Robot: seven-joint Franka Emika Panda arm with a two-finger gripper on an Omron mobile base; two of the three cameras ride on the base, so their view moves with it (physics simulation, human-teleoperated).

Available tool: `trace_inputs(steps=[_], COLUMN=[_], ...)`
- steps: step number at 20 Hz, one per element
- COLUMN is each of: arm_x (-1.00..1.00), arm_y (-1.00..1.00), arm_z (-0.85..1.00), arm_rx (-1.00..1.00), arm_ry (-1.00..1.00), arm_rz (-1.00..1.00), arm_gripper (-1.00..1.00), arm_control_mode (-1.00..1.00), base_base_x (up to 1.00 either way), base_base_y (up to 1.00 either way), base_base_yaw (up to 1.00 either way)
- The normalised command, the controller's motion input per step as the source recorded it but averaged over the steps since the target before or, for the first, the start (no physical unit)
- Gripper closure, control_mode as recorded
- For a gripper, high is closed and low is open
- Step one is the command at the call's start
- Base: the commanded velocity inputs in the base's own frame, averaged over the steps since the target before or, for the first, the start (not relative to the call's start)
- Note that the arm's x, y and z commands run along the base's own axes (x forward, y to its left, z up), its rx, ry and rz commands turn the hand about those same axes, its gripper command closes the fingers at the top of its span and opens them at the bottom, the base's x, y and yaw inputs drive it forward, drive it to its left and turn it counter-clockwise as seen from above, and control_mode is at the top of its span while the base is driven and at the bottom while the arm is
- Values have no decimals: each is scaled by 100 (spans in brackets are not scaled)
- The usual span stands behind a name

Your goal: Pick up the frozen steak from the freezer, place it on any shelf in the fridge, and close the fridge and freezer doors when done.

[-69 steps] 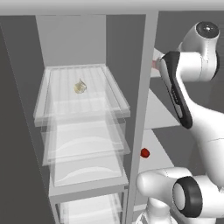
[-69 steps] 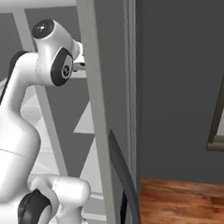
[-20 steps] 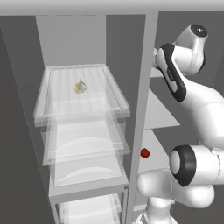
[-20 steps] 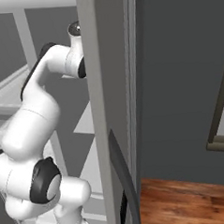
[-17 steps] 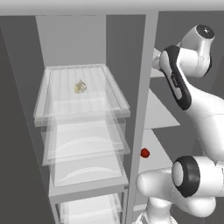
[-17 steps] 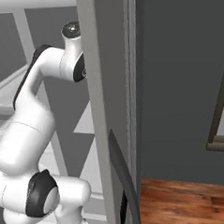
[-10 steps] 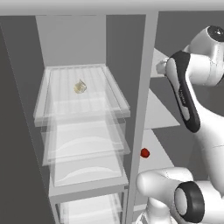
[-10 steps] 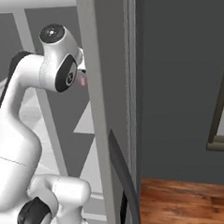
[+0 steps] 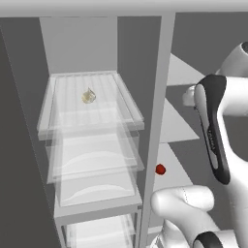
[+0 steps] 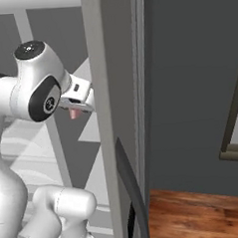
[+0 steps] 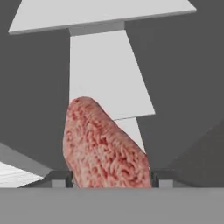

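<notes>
Now gripper (image 11: 107, 183) clamped on frozen steak (image 11: 103, 146), fingers pressing either side, meat jutting forward beyond tips.

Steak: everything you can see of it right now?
The steak is a pinkish-red slab with a mottled, grainy surface and a rounded far end. It sticks out from the hand, clamped between its two dark fingertips. It hangs in the freezer compartment before white shelves, touching none. In the right base view only a pink tip shows below the hand.

Rough, marbled pink-red steak (image 11: 103, 146); clear glossy plastic fridge drawers (image 9: 92, 164); matt white freezer shelves (image 11: 103, 70); glossy wooden floor (image 10: 196, 213); smooth dark door handle (image 10: 133, 190).
</notes>
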Motion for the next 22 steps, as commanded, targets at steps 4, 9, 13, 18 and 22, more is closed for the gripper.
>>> trace_inputs(steps=[4,9,13,18,22], arm_x=[-100,-98,-52,1,38], arm_y=[40,100,100,100,100], arm_z=[-51,-29,-9,0,0], arm_rx=[0,0,0,3,8], arm_ry=[9,0,-4,-9,-8], arm_rz=[-1,-1,-10,-21,-28], arm_gripper=[100,100,100,100,100], arm_control_mode=[-100,-100,-100,-100,-100], base_base_x=[0,0,0,0,0], base_base_y=[0,0,0,0,0], base_base_yaw=[0,0,0,0,0])
